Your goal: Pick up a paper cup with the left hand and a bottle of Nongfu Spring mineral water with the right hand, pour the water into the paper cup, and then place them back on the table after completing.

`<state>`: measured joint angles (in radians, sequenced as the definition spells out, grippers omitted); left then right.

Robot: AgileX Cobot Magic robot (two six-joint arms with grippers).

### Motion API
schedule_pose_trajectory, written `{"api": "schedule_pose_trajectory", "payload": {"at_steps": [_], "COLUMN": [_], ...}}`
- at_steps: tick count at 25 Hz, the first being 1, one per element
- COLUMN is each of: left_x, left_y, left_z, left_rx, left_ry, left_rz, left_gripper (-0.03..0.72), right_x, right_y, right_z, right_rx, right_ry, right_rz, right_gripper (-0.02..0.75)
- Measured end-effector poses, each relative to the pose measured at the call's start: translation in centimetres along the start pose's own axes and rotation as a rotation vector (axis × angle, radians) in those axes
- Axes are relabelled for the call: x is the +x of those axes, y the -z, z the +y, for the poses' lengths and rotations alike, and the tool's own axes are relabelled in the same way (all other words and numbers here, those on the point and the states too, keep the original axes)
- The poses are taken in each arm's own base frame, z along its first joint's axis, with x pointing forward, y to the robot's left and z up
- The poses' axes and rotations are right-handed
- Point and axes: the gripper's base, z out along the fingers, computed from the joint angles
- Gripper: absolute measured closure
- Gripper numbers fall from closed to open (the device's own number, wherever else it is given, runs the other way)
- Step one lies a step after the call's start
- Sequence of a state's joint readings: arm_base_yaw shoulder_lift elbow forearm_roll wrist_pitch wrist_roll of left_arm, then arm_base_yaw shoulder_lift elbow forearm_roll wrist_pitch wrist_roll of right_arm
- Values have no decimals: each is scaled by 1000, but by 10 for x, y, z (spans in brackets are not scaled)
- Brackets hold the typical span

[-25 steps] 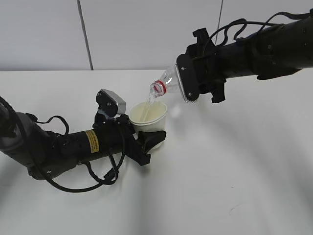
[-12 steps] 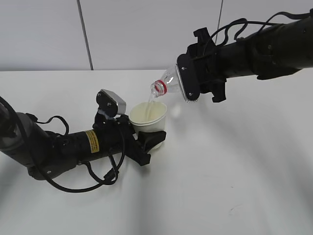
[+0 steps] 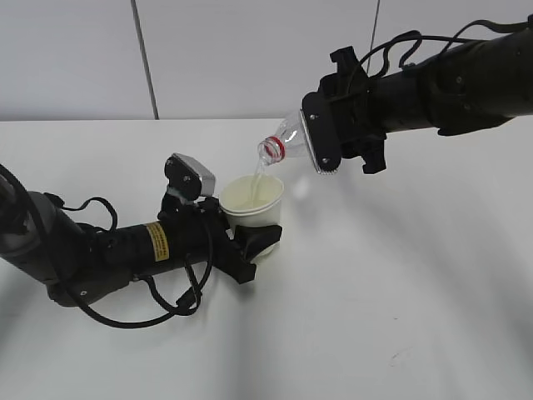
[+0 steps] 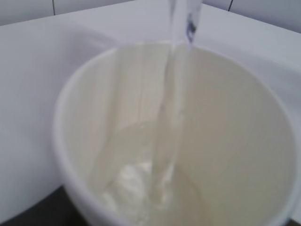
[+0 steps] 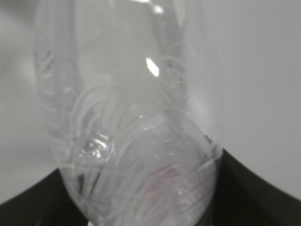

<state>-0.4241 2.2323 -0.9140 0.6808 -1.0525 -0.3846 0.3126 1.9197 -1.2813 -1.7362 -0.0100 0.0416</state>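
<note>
My left gripper (image 3: 254,242), on the yellow-labelled arm, is shut on a white paper cup (image 3: 252,202) and holds it upright just above the table (image 3: 400,275). My right gripper (image 3: 321,137) is shut on a clear water bottle (image 3: 286,139) with a red neck ring, tilted mouth-down to the left above the cup. A thin stream of water (image 3: 259,177) falls from the mouth into the cup. In the left wrist view the cup (image 4: 84,117) fills the frame, with the stream (image 4: 174,94) landing in a shallow pool. In the right wrist view the bottle (image 5: 136,117) fills the frame.
A white wall (image 3: 233,50) with vertical seams stands behind the table's far edge. Black cables (image 3: 183,300) loop on the table beside the left arm.
The bottle has tipped very slightly; the stream keeps flowing into the cup. Both arms stay almost still.
</note>
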Motion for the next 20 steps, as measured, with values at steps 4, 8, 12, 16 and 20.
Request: {"api": "schedule_pose_trajectory", "payload": {"at_steps": [4, 8, 12, 16, 20], "left_x": [1, 1, 1, 1, 1], "left_y": [0, 0, 0, 0, 0], "left_z": [0, 0, 0, 0, 0], "left_rx": [-5, -5, -5, -5, -4], "left_ry": [0, 0, 0, 0, -1], "left_rz": [12, 13, 13, 13, 14], "left_gripper": [307, 307, 307, 307, 307], "right_x": [0, 0, 0, 1, 1], "right_y": [0, 0, 0, 0, 0], "right_z": [0, 0, 0, 0, 0], "right_rx": [0, 0, 0, 0, 0], "right_ry": [0, 0, 0, 0, 0], "right_rz": [0, 0, 0, 10, 10], "right_gripper": [265, 265, 265, 265, 265]}}
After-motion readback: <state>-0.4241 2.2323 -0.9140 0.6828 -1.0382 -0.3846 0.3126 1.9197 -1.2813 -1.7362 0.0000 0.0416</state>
